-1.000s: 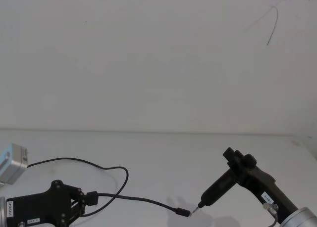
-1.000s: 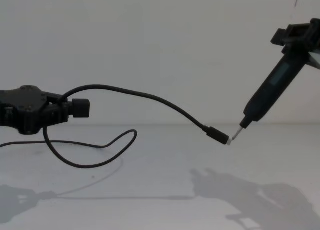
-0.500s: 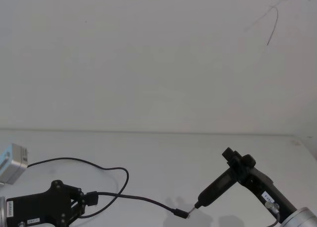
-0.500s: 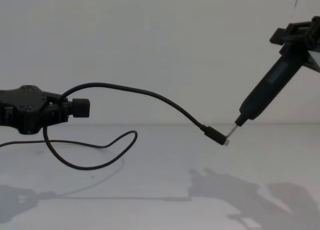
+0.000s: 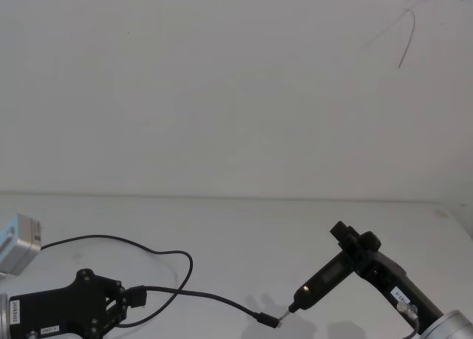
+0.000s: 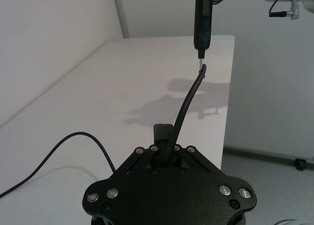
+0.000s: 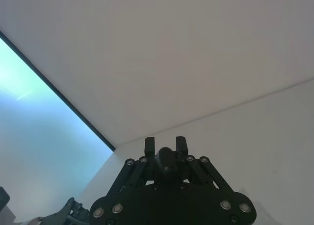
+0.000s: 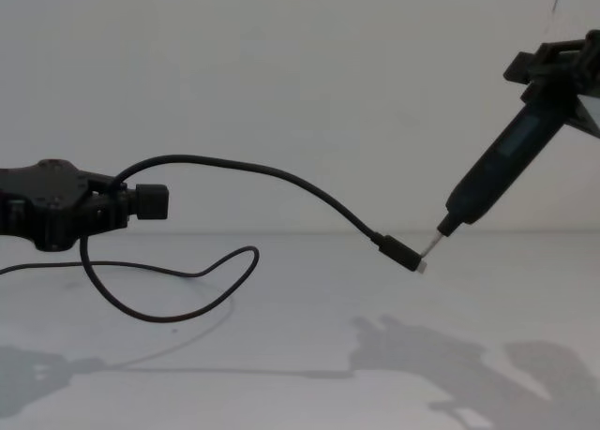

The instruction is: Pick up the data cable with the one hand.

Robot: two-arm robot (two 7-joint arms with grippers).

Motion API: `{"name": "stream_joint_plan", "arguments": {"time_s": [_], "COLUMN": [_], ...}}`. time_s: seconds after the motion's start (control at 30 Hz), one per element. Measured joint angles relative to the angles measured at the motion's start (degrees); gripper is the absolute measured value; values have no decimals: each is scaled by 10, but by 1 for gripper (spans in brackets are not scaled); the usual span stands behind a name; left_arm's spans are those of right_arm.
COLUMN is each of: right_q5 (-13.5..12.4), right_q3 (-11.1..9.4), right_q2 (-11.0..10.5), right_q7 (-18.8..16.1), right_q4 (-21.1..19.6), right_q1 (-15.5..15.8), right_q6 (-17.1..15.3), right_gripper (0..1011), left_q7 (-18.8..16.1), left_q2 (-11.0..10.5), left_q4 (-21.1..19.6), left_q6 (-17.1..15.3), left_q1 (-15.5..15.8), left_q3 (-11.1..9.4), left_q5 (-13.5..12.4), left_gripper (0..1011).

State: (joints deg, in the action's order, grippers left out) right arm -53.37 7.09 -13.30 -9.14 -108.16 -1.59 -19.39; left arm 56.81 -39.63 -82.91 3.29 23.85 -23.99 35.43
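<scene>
The data cable [image 5: 214, 300] is a thin black cord, and my left gripper [image 5: 134, 298] is shut on it at the lower left, above the table. From there it arcs out through the air [image 8: 281, 174] to a small black plug [image 8: 401, 253] with a silver tip. The slack loops in the air above the table [image 8: 178, 308]. In the left wrist view the cable [image 6: 189, 100] runs forward from the fingers [image 6: 161, 132]. My right gripper [image 5: 353, 241] is shut on a slim black tool [image 5: 321, 283]. The tool's metal tip [image 8: 429, 242] meets the plug's silver end.
The grey box [image 5: 18, 239] at the left is the camera on my left arm, and the cable passes behind it. The white table [image 5: 244, 228] ends at a wall behind. Beyond the plug, its side edge [image 6: 228, 87] drops to the floor.
The tool and my right gripper have shifted slightly left and down. The plug has moved the same way with the tip against it. The left gripper has stayed still.
</scene>
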Motion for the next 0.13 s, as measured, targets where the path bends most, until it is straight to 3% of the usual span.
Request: {"name": "stream_joint_plan", "arguments": {"time_s": [0.13], "right_q5": [-2], "right_q3": [0], "right_q2": [-1], "right_q7": [-1], "right_q4": [1], "right_q1": [0], "right_q6": [0], "right_gripper": [251], "left_q7": [0], "left_q2": [0], "left_q4": [0], "left_q6": [0], "left_q1": [0], "left_q3": [0], "left_q5": [0], "left_gripper": [0]}}
